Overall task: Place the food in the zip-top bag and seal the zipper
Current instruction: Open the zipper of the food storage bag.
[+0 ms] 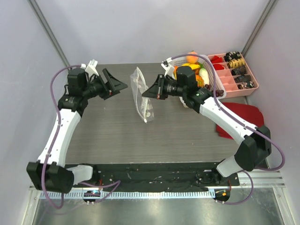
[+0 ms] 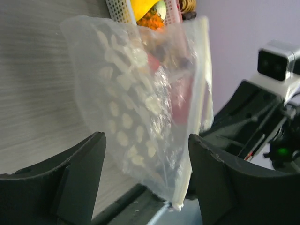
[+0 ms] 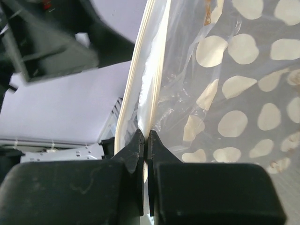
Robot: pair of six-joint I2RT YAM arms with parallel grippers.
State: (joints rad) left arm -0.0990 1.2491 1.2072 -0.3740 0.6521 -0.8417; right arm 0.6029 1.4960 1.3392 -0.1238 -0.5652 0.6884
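The clear zip-top bag (image 1: 139, 84) with white dots hangs upright over the table's middle. My right gripper (image 1: 145, 93) is shut on one side of its mouth edge, by the whitish zipper (image 3: 136, 84); its jaws (image 3: 146, 140) pinch the plastic. My left gripper (image 1: 121, 88) is open just left of the bag. In the left wrist view the bag (image 2: 140, 103) stands in front of its open jaws (image 2: 145, 159), untouched, with the zipper (image 2: 200, 112) on the right edge. The food (image 1: 194, 65), an orange fruit and yellow-green pieces, lies in the white mesh basket (image 1: 212, 83) behind the right arm.
A pink compartment tray (image 1: 226, 79) with small dark items stands at the back right. A red cloth (image 1: 243, 115) lies at the right under the right arm. The basket (image 2: 119, 9) shows behind the bag in the left wrist view.
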